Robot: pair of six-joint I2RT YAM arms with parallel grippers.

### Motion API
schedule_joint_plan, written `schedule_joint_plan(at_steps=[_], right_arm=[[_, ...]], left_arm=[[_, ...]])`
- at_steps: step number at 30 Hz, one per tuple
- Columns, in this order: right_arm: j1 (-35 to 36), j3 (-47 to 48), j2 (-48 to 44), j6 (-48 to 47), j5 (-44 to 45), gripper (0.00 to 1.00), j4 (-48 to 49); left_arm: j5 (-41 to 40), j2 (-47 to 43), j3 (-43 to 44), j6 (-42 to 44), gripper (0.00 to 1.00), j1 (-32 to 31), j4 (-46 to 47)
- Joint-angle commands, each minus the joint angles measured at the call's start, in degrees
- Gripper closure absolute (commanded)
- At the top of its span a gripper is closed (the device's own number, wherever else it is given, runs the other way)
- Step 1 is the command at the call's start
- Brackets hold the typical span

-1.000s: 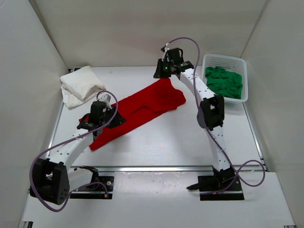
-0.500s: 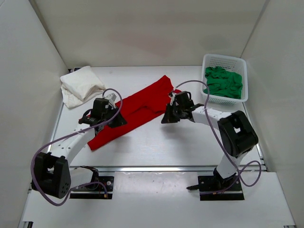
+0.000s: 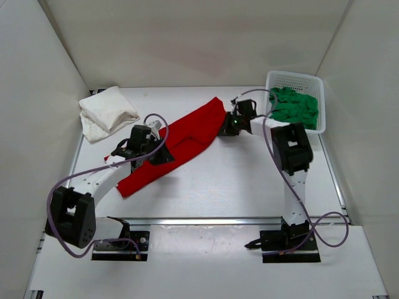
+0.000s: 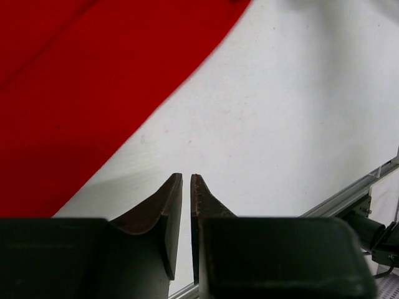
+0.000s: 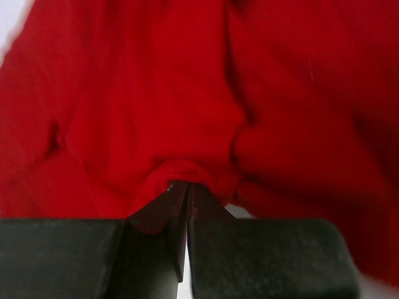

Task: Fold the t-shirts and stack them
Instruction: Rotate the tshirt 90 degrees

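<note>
The red t-shirt lies as a long diagonal strip across the middle of the table. My right gripper is at its far right end, shut on a fold of the red cloth at the fingertips. My left gripper sits at the shirt's near edge; its jaws are shut with nothing between them, over bare table beside the red cloth. The off-white t-shirt lies folded at the far left. The green t-shirt lies crumpled in the basket.
The white perforated basket stands at the far right corner. White walls close in the table on the left, back and right. A metal rail runs along the near edge.
My right gripper swung from the shirt's far end toward the front, then back to its right end. The shirt's wide right part is now folded in, a narrower strip. My left gripper shifted slightly right.
</note>
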Motion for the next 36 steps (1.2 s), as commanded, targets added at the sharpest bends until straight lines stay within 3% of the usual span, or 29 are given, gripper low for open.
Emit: schedule_joint_plan(at_steps=[1,3,5,7,10,13,16,19,24,30,36], right_arm=[[-0.03,16.15,8.88,-1.62,1.61,1.0,-7.99],[-0.65,29.88,14.15,-2.59,2.14,1.0,-13.9],[-1.35,34.4,13.39,-4.69,2.4,1.0,-19.87],[-1.18,30.4,8.74,-6.63,5.2,1.0,-19.29],[0.05,15.12,-6.17,-3.75,4.96,0.88,-13.15],[4.25,-6.38,-16.2,0.82,1.01,0.74,-2.63],[12.41,-16.69,-19.48,4.68,-0.14,0.65,5.66],[18.84,-21.29,-18.53,10.39,0.47,0.62,14.28],[24.83,-18.15,-10.64,15.42,3.89,0.61,22.02],[29.31,-6.54,0.54,18.67,9.16,0.64,19.05],[31.07,1.99,8.37,22.54,7.24,0.75,15.7]], left_arm=[[1.93,2.68,4.13,-0.09,0.76,-2.06,0.14],[2.02,3.65,6.32,-0.35,0.75,-2.6,-0.04],[2.54,3.22,7.56,-0.78,0.74,-2.43,-0.48],[2.89,3.39,8.35,-1.23,0.72,-1.64,0.05],[3.42,3.04,9.05,-2.01,0.7,0.04,0.4],[2.64,1.55,8.89,-1.93,0.7,1.96,0.58],[0.35,-0.82,8.36,-0.62,0.69,4.69,-1.87],[-0.27,-3.01,6.52,0.35,0.68,6.89,-2.76],[-4.22,-7.85,4.05,1.58,0.66,7.33,-4.61],[-4.31,-8.83,4.14,2.2,0.65,5.85,-5.49],[-3.96,-9.35,4.58,2.38,0.65,6.02,-5.92]])
